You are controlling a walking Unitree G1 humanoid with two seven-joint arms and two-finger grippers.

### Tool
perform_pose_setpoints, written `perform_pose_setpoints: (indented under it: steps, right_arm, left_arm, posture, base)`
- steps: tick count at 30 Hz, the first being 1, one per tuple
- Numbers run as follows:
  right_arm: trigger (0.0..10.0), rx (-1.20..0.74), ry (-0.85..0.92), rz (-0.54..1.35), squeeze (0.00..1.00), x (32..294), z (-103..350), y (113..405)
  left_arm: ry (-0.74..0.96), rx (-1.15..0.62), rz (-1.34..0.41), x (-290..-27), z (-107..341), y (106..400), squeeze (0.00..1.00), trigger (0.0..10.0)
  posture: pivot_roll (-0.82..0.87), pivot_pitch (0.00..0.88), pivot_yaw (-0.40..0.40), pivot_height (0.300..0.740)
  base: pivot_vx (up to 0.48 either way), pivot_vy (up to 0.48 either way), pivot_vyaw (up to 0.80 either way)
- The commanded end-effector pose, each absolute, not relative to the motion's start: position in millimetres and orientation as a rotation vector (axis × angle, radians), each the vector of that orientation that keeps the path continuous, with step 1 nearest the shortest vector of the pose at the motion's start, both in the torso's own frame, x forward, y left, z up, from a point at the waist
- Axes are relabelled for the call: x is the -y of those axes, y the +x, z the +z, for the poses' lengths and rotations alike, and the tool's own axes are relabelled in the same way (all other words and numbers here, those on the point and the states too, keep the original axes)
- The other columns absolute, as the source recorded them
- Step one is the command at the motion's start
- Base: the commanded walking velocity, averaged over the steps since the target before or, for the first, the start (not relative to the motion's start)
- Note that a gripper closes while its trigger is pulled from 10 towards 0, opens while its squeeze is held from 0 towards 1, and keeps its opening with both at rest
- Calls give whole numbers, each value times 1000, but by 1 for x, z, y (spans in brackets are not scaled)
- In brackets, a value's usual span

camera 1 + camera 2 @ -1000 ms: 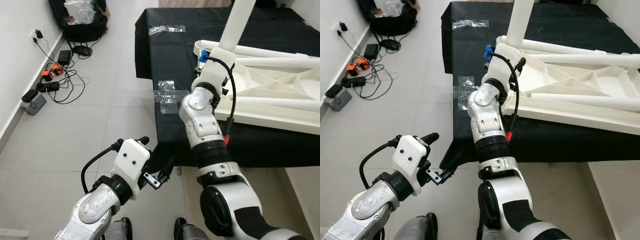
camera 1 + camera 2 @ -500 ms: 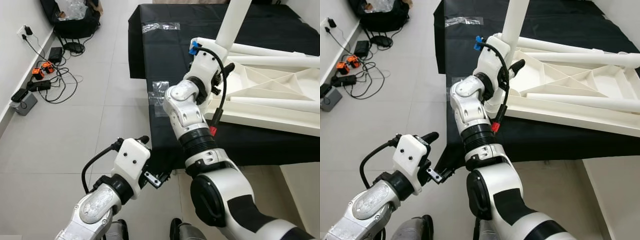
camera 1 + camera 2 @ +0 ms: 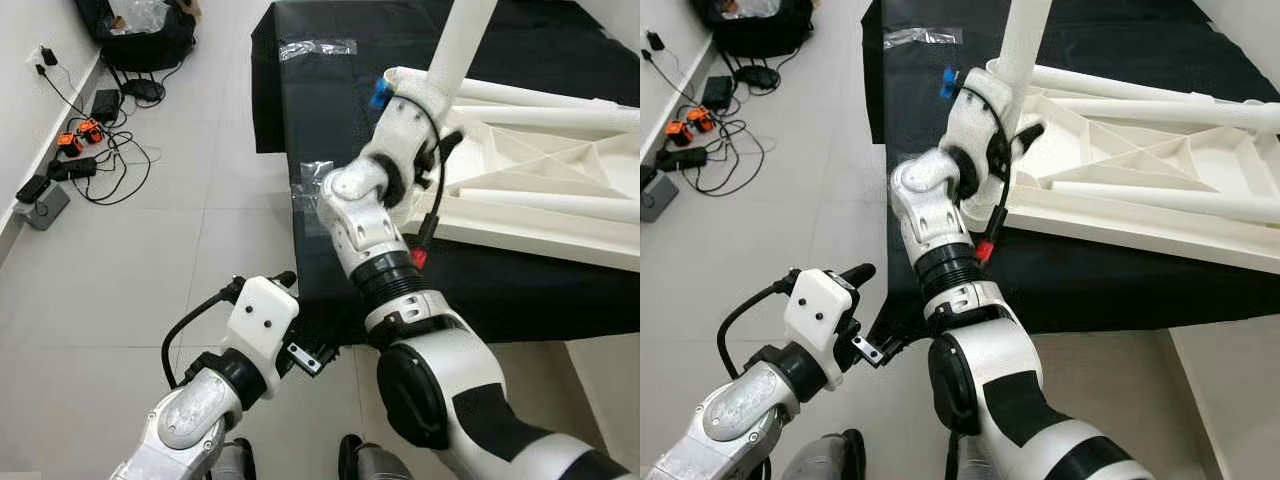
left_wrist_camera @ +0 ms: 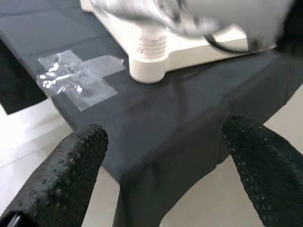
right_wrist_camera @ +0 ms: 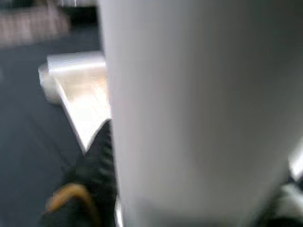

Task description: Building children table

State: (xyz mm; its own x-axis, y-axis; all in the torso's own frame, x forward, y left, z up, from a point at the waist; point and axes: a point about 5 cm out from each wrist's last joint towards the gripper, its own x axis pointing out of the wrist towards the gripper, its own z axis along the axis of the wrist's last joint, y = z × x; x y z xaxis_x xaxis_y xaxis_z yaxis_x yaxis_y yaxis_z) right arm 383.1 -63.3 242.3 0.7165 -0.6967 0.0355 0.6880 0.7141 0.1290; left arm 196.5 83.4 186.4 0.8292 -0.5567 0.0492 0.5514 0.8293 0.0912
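Pale grey floor tiles (image 3: 150, 260) surround a low surface draped in a black cloth (image 3: 330, 110), and on that cloth we see the white plastic children's table (image 3: 540, 190) lying upside down, its ribbed underside facing up.

Our right tool (image 3: 432, 92) reaches up at the near-left corner of the upturned table, where a smooth white cylindrical leg (image 3: 462, 35) stands upright. In the right wrist view that leg (image 5: 199, 109) is pressed close against the camera, with one black finger (image 5: 97, 161) lying against its side; the tool appears closed around the leg, though the far finger is hidden. The right arm (image 3: 375, 235) is bent sharply, its silver forearm rising from the elbow to the table's corner, a black cable looped along it.

Our left tool (image 3: 315, 357) hangs low beside the surface's near edge, touching nothing. In the left wrist view its two fingers (image 4: 61, 175), black and covered in small rubbery bumps, stand wide apart, framing the cloth's corner and a short threaded white socket (image 4: 147, 61) at a corner of the table. Just beside it lies a patch of clear tape. Another strip of clear tape (image 3: 318, 47) lies farther back on the cloth.

By the wall we see a tangle of black cables and chargers (image 3: 85, 155), and a dark bag (image 3: 140, 35) on the floor.
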Motion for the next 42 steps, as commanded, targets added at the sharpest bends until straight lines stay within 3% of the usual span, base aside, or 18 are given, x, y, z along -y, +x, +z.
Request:
perform_pose_setpoints:
  steps: [1,2,9,13,29,42]
  right_arm:
    - [10000,50,148,-737,1000,58,235,382]
    - [10000,59,159,-725,0,57,236,382]
    - [10000,94,183,-686,0,55,241,383]
    - [10000,205,207,-555,0,57,247,385]
    - [10000,250,139,-373,0,77,235,384]
    - [10000,270,232,-140,0,90,231,374]
  left_arm:
    - [56,59,-594,-81,183,195,0,10000]
    - [56,58,-593,-82,183,195,0,10000]
    - [57,56,-593,-82,182,196,0,10000]
    - [61,53,-598,-82,180,196,0,10000]
    - [63,56,-603,-82,177,199,0,10000]
    - [67,54,-605,-83,172,200,0,10000]
  posture:
    - [117,243,-64,740]
    - [116,240,-65,740]
    - [120,239,-61,740]
    - [112,226,-58,740]
    - [104,196,-51,740]
    - [95,154,-46,740]
  base:
    - [0,0,0]
    - [0,0,0]
    - [0,0,0]
    - [0,0,0]
    - [0,0,0]
    - [0,0,0]
